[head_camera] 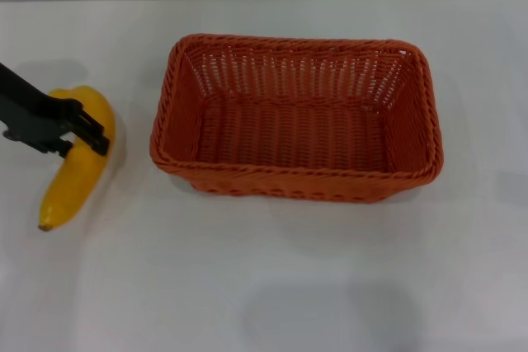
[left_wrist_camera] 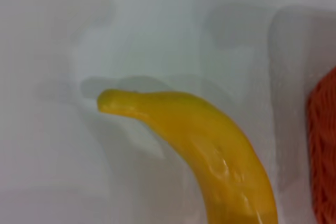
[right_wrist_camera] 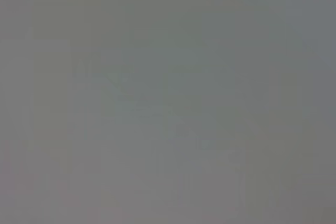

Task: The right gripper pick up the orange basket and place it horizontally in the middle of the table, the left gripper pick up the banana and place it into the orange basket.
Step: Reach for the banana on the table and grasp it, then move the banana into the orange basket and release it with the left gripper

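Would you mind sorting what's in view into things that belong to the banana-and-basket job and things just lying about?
Part of the job:
- basket, empty, lying lengthwise mid-table
- banana, on the table left of the basket
- left gripper, over the banana's middle
- table

Lying about:
- nothing else shows; the right gripper is out of view

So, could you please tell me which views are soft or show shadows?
Head view: sharp, with faint shadows on the table near the orange basket. Left wrist view: the banana is soft, with broad shadows behind it. Right wrist view: featureless grey.
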{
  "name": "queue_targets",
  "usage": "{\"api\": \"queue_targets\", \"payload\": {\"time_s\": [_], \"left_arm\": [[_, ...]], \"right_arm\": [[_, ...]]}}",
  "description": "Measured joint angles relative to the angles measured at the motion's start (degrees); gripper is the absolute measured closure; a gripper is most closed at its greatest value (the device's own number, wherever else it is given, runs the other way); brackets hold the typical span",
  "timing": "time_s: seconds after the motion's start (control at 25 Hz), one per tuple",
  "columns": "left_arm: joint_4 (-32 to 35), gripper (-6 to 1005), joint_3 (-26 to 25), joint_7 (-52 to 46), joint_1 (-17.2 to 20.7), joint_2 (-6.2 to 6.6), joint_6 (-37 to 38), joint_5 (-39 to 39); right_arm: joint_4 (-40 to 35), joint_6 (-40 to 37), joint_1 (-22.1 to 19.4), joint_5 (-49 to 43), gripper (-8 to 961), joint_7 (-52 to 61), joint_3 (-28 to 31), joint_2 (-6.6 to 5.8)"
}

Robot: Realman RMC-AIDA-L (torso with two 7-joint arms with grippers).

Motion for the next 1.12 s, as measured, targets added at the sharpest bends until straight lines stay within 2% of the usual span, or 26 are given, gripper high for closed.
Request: {"api": "queue_targets", "payload": {"time_s": [0.04, 0.2, 0.44, 0.6, 0.76, 1.04, 1.12], "left_arm": [[-2.7, 500, 0.0, 2.0, 0.2, 0.46, 2.7, -1.8], [-8.2, 500, 0.0, 5.3, 1.1, 1.0, 6.4, -5.7], [-14.4, 501, 0.1, 13.2, 2.6, 4.35, 12.5, -16.9], [-15.6, 501, 0.1, 20.2, 0.3, 5.16, 15.3, -23.0], [-14.9, 501, 0.2, 27.2, -5.2, 4.72, 15.6, -20.8], [-10.5, 501, 0.2, 39.8, -16.5, 2.12, 15.1, -14.2], [-7.8, 500, 0.2, 41.8, -19.9, 0.52, 13.8, -10.6]], "right_arm": [[0.0, 0.0, 0.0, 0.0, 81, 0.0, 0.2, -0.02], [-0.2, 0.0, 0.0, 0.0, 81, 0.0, 1.3, -0.13], [-1.0, -0.1, -0.3, 0.0, 81, 0.0, 2.1, -0.16], [-1.3, -0.3, -0.4, 0.0, 81, 0.0, 2.7, -0.15], [-1.4, -0.4, -0.2, 0.0, 81, 0.0, 2.7, -0.14], [-1.2, -0.4, -0.2, 0.0, 81, 0.1, 2.7, 0.02], [-1.0, -0.4, -0.3, 0.0, 81, 0.3, 2.7, 0.04]]}}
